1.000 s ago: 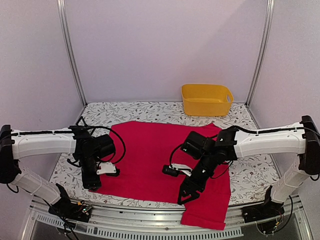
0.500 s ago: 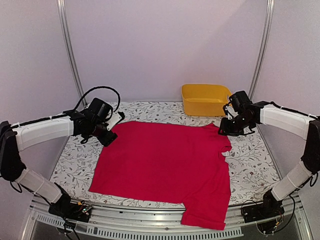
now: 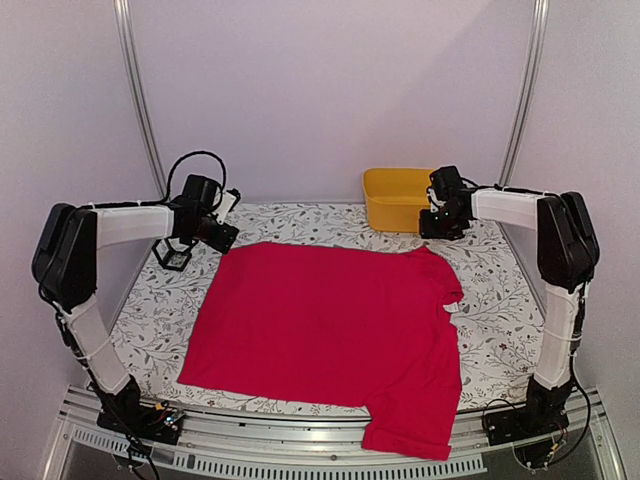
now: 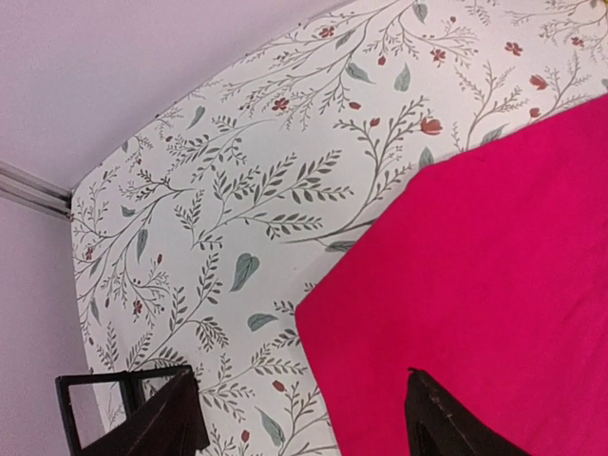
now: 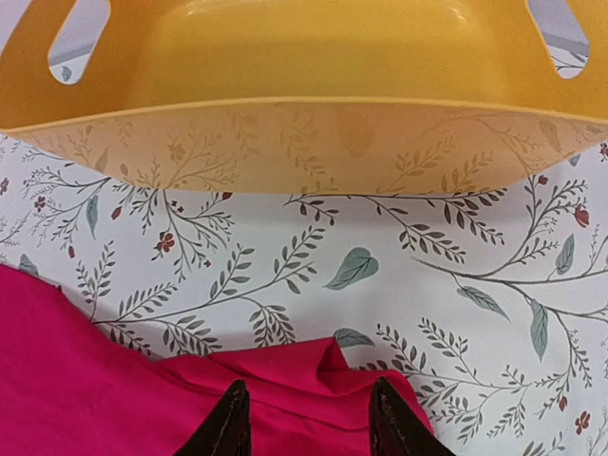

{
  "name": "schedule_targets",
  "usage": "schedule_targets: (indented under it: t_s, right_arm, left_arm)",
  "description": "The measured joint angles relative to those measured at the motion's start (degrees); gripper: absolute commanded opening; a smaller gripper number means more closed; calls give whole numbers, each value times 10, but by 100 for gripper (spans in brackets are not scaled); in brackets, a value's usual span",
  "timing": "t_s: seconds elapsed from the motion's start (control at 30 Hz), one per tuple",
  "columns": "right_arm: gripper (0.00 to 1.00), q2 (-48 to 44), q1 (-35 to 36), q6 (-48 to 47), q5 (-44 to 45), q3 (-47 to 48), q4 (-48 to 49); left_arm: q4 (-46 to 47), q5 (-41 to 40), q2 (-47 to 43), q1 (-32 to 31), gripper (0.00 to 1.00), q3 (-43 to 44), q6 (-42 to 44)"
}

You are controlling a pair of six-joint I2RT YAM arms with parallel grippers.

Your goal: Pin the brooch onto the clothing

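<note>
The red-pink T-shirt [image 3: 320, 320] lies flat on the floral tablecloth [image 3: 500, 340], its near right part hanging over the table's front edge. The brooch is not in view in any frame. My left gripper [image 3: 224, 236] is open and empty over the shirt's far left corner [image 4: 494, 285]; in the left wrist view [image 4: 304, 427] one finger is over the cloth and the other over the shirt. My right gripper [image 3: 436, 226] is open and empty just above the shirt's rumpled far right corner [image 5: 313, 380], between the shirt and the basket; its jaws [image 5: 309, 427] straddle the fold.
A yellow basket [image 3: 410, 198] stands at the back right, right beside my right gripper; its inside looks empty in the right wrist view [image 5: 313, 95]. A small black frame-like object [image 3: 172, 258] sits on the cloth left of the shirt. Metal uprights stand at both back corners.
Both arms have swung from over the shirt's near part out to its far corners, left to the far left and right to the far right by the basket. The shirt lies as before.
</note>
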Motion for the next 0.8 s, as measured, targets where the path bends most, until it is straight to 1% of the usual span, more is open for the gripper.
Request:
schedule_targets:
  t_s: [0.1,0.2,0.33,0.47,0.57,0.63,0.7,0.73,0.77,0.8]
  right_arm:
    - [46,54,-1,-5,9,33,4]
    - [46,98,-1,-6,16,64,2]
    - [45,132,-2,-3,26,86,0]
    - [39,145,-2,4,24,93,0]
    - [26,145,-3,8,20,94,-1]
    - [14,145,-3,12,14,93,-2]
    - [2,145,-3,13,7,92,-1]
    - [0,145,-4,15,2,92,-1]
    - [0,144,-4,12,-4,92,0]
    - [0,142,-4,15,-12,91,-1]
  left_arm:
    - [-3,18,48,19,75,46,-15]
    - [-17,32,112,47,79,115,-39]
    - [-37,53,181,70,80,186,-62]
    - [-46,77,220,75,80,196,-76]
    - [-57,100,242,74,78,196,-82]
    - [-61,118,249,74,71,195,-86]
    - [-61,133,250,74,60,194,-89]
    - [-61,139,250,74,54,193,-93]
    - [-62,146,250,74,46,193,-95]
    - [-64,153,250,74,36,192,-95]
